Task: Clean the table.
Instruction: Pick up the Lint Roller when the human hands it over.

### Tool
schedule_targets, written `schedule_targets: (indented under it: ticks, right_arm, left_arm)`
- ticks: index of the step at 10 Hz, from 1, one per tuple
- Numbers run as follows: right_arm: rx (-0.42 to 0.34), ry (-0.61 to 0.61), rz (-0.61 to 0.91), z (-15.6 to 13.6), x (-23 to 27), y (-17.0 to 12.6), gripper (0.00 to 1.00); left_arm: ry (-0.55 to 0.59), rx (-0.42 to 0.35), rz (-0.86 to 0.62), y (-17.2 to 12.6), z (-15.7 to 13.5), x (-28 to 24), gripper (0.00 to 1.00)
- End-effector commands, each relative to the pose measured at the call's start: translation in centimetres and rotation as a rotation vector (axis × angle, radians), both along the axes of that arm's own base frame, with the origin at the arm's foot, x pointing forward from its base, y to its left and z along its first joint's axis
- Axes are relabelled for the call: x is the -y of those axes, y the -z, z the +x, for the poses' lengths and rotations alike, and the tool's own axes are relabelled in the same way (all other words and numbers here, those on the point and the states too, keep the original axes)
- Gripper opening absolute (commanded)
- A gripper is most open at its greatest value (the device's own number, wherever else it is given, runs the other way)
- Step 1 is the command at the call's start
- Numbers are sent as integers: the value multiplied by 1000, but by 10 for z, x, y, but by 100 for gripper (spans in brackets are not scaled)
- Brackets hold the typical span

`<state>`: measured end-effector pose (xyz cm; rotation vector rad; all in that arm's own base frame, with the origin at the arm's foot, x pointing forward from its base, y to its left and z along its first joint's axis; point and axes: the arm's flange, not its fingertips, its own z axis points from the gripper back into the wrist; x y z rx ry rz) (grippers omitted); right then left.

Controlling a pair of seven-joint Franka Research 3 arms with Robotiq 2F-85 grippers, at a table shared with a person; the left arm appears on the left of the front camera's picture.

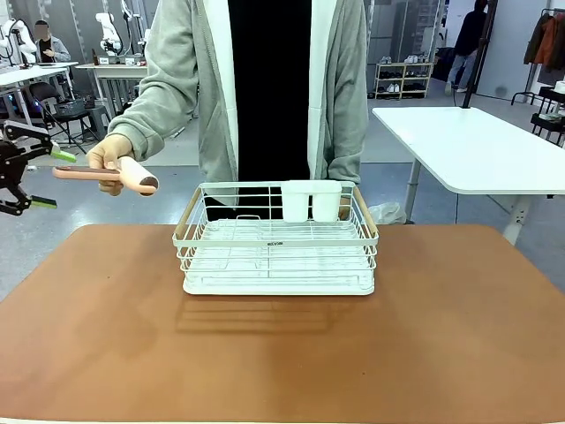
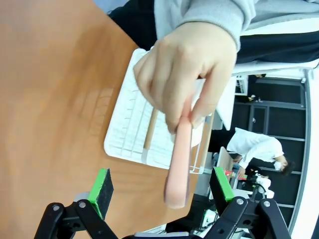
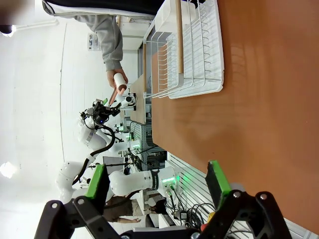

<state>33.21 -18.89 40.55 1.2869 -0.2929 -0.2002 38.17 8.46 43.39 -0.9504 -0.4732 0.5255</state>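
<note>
Green-padded L gripper (image 1: 55, 179) sits at far left, off the table's left-far corner, jaws spread wide, nothing gripped. Pink roller (image 1: 88, 173) comes next: long axis roughly level, running left-right in front view, bare handle end aimed at L gripper, white roll head away from it. In L wrist view the handle (image 2: 178, 164) points straight down the gap between the pads; tip looks to be at or just inside the gap, touching neither, tho depth is hard to judge. Person's hand (image 1: 108, 159) is clenched round the handle near the head, so the free stretch is on the robot's side. Judgement: L arm is the near one; closing on that handle is what the next move needs. White rack (image 1: 278, 252) sits mid-table toward the far edge. Table (image 1: 282, 362) is brown and otherwise bare. R gripper (image 3: 157, 179) is spread too, holding nothing, well apart from roller.
</note>
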Motion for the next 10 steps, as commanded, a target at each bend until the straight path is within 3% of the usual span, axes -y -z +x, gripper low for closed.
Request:
schedule_targets:
  ticks: [1, 8, 9, 10]
  right_arm:
    - [24, -2, 7, -2, -1, -1, 100]
    - [24, -2, 7, -2, -1, -1, 100]
    - [24, -2, 7, -2, -1, -1, 100]
    - [24, -2, 7, -2, -1, -1, 100]
  left_arm:
    - [-2, 74, -54, 28, -39, 18, 100]
    - [12, 108, -106, 29, -31, 18, 100]
    - [9, 121, -110, 28, -31, 17, 83]
    - [9, 125, -107, 28, -31, 17, 81]
